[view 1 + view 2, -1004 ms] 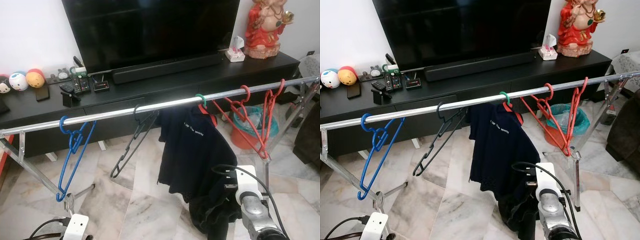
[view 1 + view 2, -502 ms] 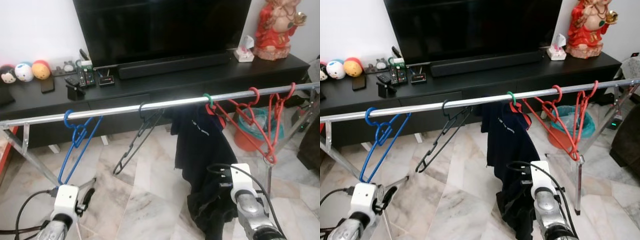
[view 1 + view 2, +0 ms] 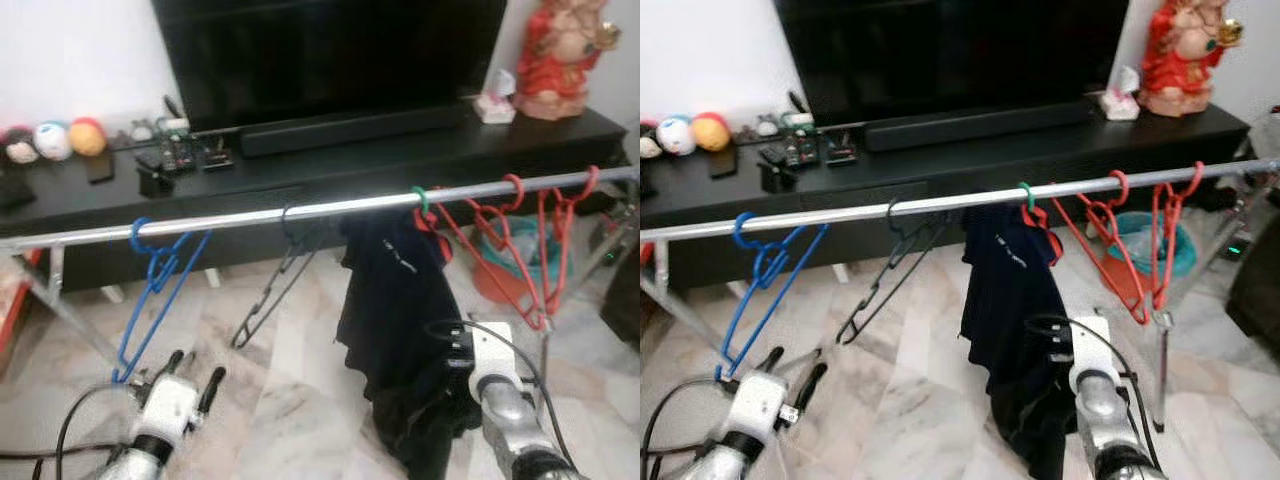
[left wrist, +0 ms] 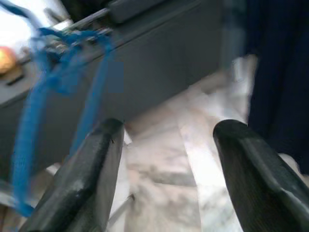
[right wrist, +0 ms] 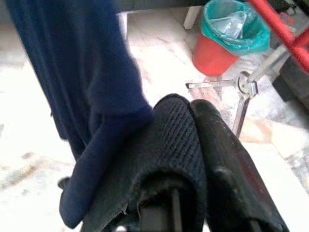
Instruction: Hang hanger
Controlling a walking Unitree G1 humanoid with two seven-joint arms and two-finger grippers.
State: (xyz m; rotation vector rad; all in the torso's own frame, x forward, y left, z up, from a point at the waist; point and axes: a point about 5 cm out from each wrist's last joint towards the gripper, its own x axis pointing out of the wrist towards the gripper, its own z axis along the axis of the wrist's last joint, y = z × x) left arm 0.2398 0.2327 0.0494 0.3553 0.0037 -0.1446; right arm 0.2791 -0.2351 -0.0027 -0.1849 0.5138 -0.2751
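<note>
A long shiny metal rail (image 3: 250, 213) runs across the room in front of a black TV stand (image 3: 330, 150); a dark blue shirt (image 3: 395, 290) hangs from it on a hanger with a green hook (image 3: 423, 198), near the middle of the rail and just beside the red hangers (image 3: 500, 240) to its right; a blue hanger (image 3: 150, 290) hangs near the left end, and a black hanger (image 3: 275, 285) hangs between the blue one and the shirt.

The right gripper (image 5: 193, 159) is low down at the bottom of the shirt; its two black fingers are pressed close together with a fold of the dark cloth pinched between them, so it is holding the shirt; the cloth drapes over one finger (image 5: 169, 145).

The left gripper (image 4: 166, 159) is low on the left, below the blue hanger; its two fingers (image 4: 91, 174) are spread wide apart with nothing between them; the marble floor (image 4: 164, 159) shows in the gap.

A red bin with a green bag (image 5: 227, 38) stands on the floor behind the rail; a red statue (image 3: 555, 55) sits on the right end of the TV stand; some round toys (image 3: 55, 140) sit on the left end.
</note>
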